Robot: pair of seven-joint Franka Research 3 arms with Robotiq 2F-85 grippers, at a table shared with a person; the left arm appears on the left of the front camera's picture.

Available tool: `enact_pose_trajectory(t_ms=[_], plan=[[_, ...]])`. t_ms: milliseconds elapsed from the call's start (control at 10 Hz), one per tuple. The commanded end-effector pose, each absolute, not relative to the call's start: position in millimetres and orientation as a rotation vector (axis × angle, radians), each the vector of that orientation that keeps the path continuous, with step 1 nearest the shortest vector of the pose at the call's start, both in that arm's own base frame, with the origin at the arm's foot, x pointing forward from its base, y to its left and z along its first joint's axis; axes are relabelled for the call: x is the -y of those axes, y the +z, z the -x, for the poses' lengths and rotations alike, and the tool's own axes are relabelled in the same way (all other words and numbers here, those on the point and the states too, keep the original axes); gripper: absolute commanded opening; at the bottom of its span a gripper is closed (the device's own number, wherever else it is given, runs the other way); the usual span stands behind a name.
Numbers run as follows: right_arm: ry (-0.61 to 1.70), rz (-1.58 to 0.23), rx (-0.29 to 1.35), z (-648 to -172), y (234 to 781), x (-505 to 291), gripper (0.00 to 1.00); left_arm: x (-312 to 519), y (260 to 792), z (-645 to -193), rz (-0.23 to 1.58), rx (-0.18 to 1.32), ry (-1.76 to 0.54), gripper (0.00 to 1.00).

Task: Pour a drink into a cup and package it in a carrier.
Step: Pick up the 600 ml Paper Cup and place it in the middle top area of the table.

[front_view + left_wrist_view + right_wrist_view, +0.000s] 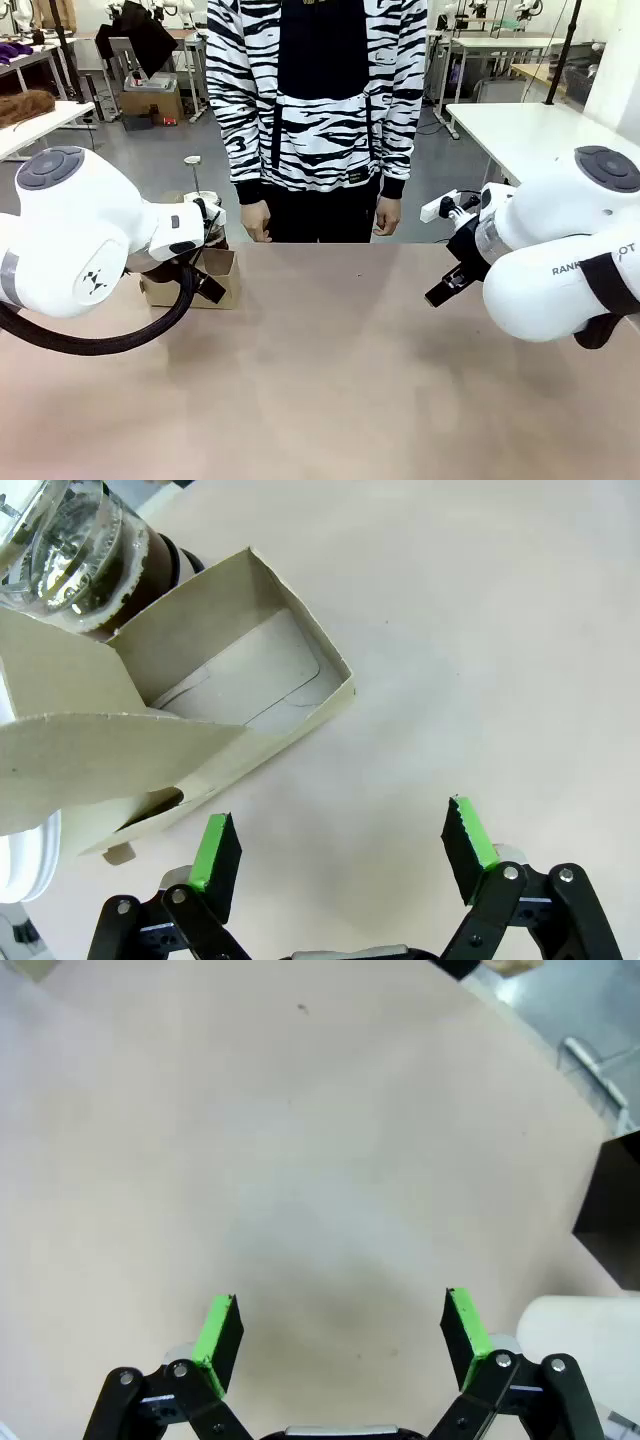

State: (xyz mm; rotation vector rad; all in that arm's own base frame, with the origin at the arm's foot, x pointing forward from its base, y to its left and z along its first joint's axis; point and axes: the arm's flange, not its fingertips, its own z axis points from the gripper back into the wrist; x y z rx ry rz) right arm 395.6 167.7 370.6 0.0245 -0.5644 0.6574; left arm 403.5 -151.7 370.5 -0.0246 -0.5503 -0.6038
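Jaws of the left gripper (pixel 340 832) stand wide apart over the bare table (pixel 480 630), holding nothing. Just beyond them sits the cardboard carrier (pixel 215 620), its near slot empty. The glass carafe (pixel 70 540) of dark drink (pixel 148 575) is against its far side. The right gripper (pixel 338 1312) is likewise spread and empty above the tabletop. A person (pixel 315 100) stands across the table.

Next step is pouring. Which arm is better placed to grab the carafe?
Left, probably. Its jaws hang open beside the carrier, and the carafe is just past it. The right jaws, also open, face bare table.
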Motion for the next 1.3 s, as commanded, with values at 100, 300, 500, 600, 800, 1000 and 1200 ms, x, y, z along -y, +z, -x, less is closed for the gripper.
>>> enact_pose_trajectory(t_ms=[100, 300, 500, 600, 800, 1000, 1200], plan=[[0.658, -0.024, 0.565, -396, 371, -168, 1.0, 152, 370, -403, 0.025, 0.55, -0.604, 1.0], [0.658, -0.024, 0.565, -396, 371, -168, 1.0, 152, 370, -403, 0.025, 0.55, -0.604, 1.0], [0.658, -0.024, 0.565, -396, 371, -168, 1.0, 152, 370, -403, 0.025, 0.55, -0.604, 1.0], [0.658, -0.024, 0.565, -396, 371, -168, 1.0, 152, 370, -403, 0.025, 0.55, -0.604, 1.0], [0.658, -0.024, 0.564, -396, 371, -168, 1.0, 152, 370, -403, 0.025, 0.55, -0.604, 1.0], [0.659, -0.019, 0.597, -411, 437, -152, 1.0, 152, 370, -403, 0.025, 0.55, -0.604, 1.0], [0.685, -0.064, 0.659, -413, 497, -125, 1.0, 152, 370, -403, 0.025, 0.55, -0.604, 1.0]])
